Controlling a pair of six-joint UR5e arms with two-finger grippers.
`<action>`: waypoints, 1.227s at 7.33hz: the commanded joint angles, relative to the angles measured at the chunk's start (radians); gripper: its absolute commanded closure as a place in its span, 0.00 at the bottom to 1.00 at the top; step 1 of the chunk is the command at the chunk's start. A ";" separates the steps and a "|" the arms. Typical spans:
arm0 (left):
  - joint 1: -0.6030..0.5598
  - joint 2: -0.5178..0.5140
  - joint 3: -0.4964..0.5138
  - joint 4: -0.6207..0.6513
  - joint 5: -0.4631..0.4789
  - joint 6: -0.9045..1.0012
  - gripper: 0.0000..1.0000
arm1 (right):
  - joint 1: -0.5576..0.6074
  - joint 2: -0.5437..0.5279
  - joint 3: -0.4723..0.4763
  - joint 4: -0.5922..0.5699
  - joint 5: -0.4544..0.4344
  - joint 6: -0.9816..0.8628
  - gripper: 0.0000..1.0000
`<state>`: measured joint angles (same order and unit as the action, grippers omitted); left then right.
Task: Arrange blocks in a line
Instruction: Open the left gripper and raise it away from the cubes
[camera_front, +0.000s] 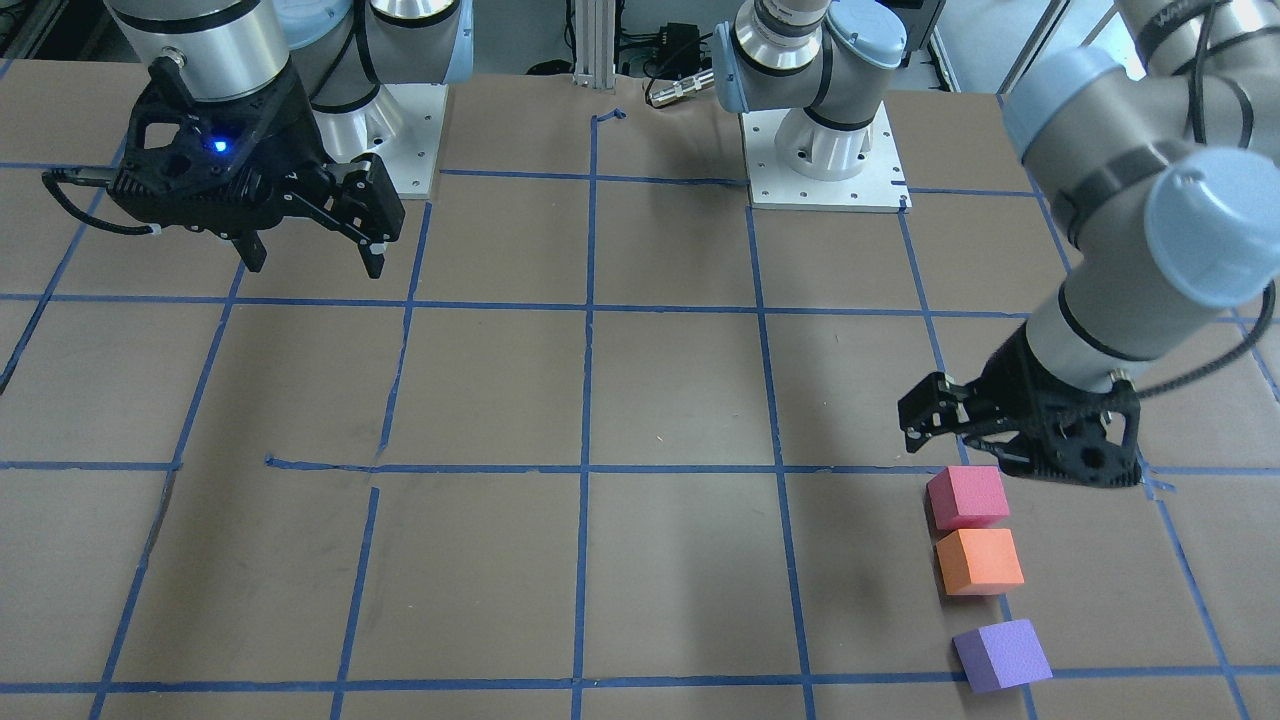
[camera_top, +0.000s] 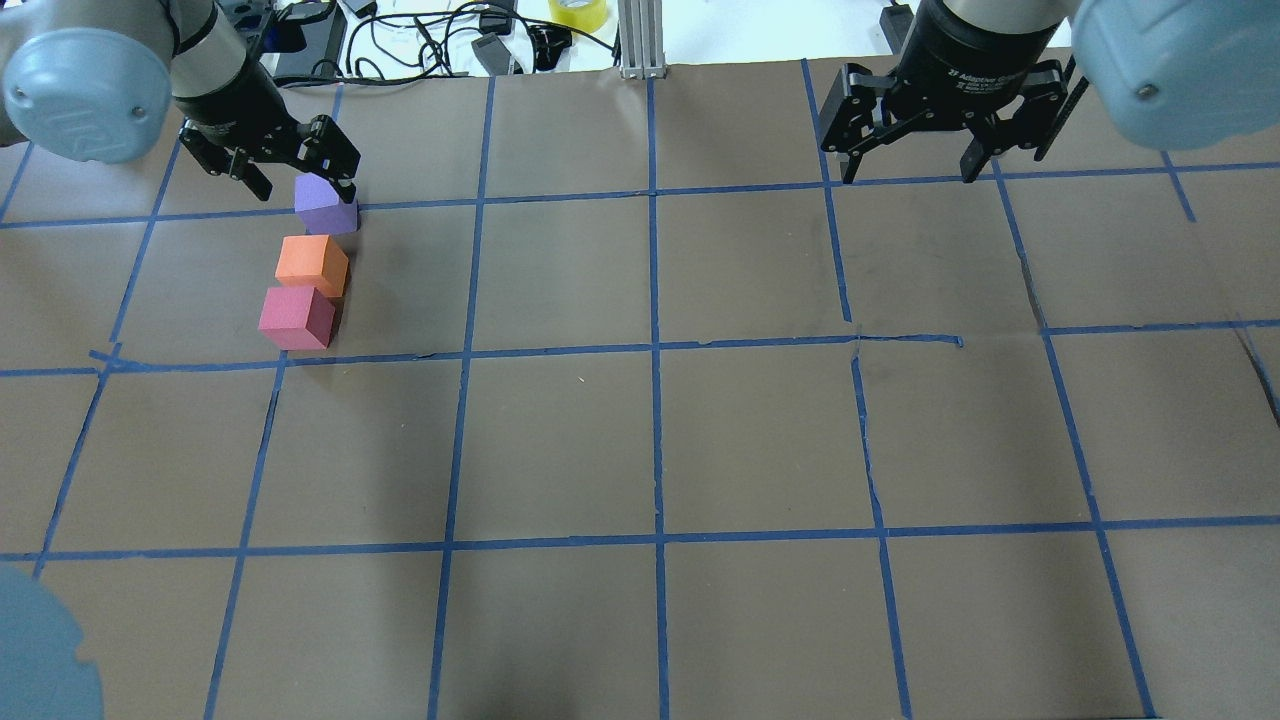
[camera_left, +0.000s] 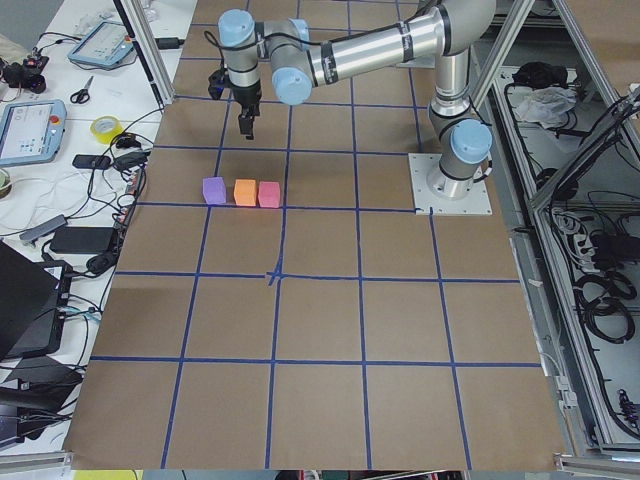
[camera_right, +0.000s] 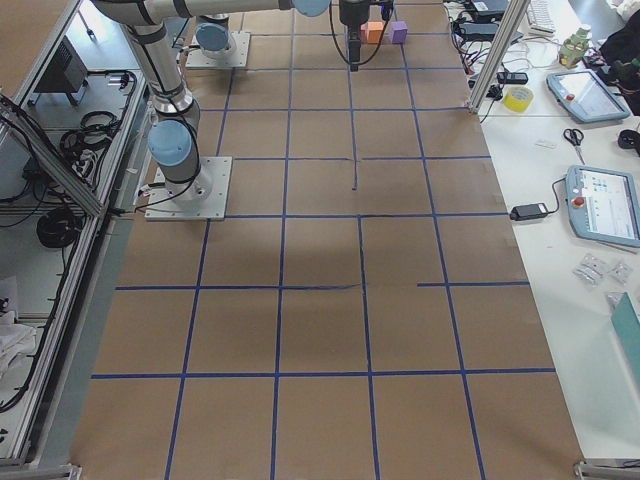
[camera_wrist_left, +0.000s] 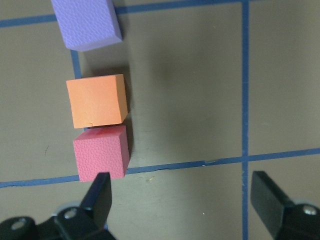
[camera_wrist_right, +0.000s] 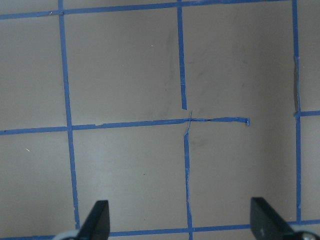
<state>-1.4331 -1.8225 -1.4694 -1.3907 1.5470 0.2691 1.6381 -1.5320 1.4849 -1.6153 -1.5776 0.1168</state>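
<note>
Three matte, foam-like cubes sit in a row on the robot's left of the brown-paper table (camera_top: 750, 440) with its blue tape grid. The pink-red block (camera_top: 296, 318) and orange block (camera_top: 312, 265) are close together, the purple block (camera_top: 325, 205) a little apart. The left gripper (camera_wrist_left: 182, 187) hangs by the pink-red end, fingers (camera_wrist_left: 100, 197) apart, holding nothing. The right gripper (camera_top: 909, 172), lettered in part "Adaptive", is well away, its fingers spread too.

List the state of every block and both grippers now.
pink block, on the table, at one end of the row
orange block, on the table, middle, close beside pink
purple block, on the table, other end, small gap, turned slightly
left gripper, open, empty
right gripper, open, empty
</note>
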 joint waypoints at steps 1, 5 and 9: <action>-0.061 0.139 -0.009 -0.137 -0.027 -0.046 0.00 | 0.002 0.000 0.000 0.000 0.001 0.001 0.00; -0.165 0.221 -0.022 -0.166 0.036 -0.195 0.00 | 0.003 0.000 0.000 0.002 0.001 0.001 0.00; -0.162 0.256 -0.017 -0.214 0.041 -0.197 0.00 | 0.002 -0.002 0.002 0.002 -0.001 0.000 0.00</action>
<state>-1.5932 -1.5708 -1.4845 -1.6023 1.5860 0.0739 1.6412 -1.5339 1.4852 -1.6137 -1.5779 0.1171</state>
